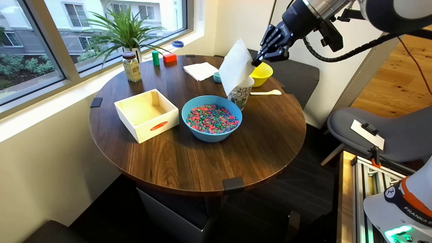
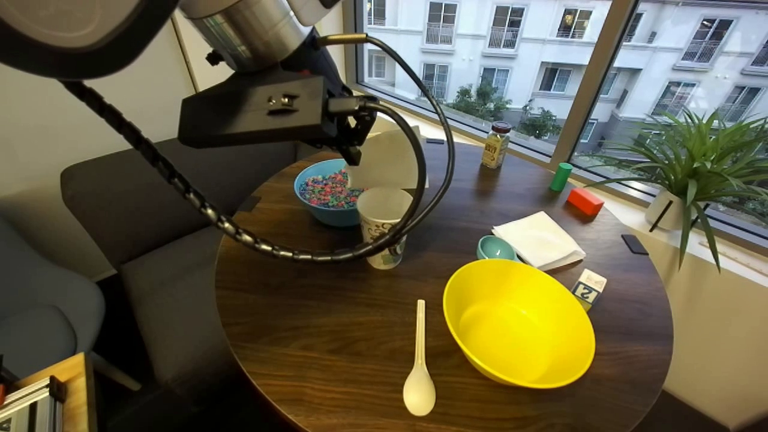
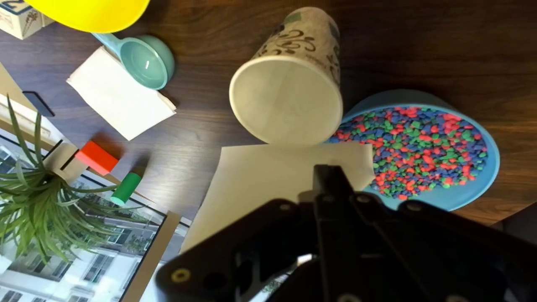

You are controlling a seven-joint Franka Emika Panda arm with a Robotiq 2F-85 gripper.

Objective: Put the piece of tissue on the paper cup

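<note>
The piece of tissue (image 1: 236, 65) is a white sheet pinched in my gripper (image 1: 257, 61), standing up tilted. It also shows in an exterior view (image 2: 387, 162) and in the wrist view (image 3: 256, 176). My gripper (image 3: 331, 172) is shut on it; the fingertips sit together over the sheet. The paper cup (image 1: 240, 97) stands upright on the table, with its print visible (image 2: 373, 229). In the wrist view the cup's open mouth (image 3: 289, 100) shows uncovered. The tissue's lower edge is at the cup's rim on the blue bowl's side; I cannot tell if they touch.
A blue bowl of coloured bits (image 1: 212, 135) stands beside the cup. A yellow bowl (image 2: 519, 336), a spoon (image 2: 420, 384), a teal scoop (image 3: 147, 61) and another white sheet (image 3: 121, 94) lie nearby. A wooden box (image 1: 146, 116) and a spice jar (image 1: 132, 69) stand farther off.
</note>
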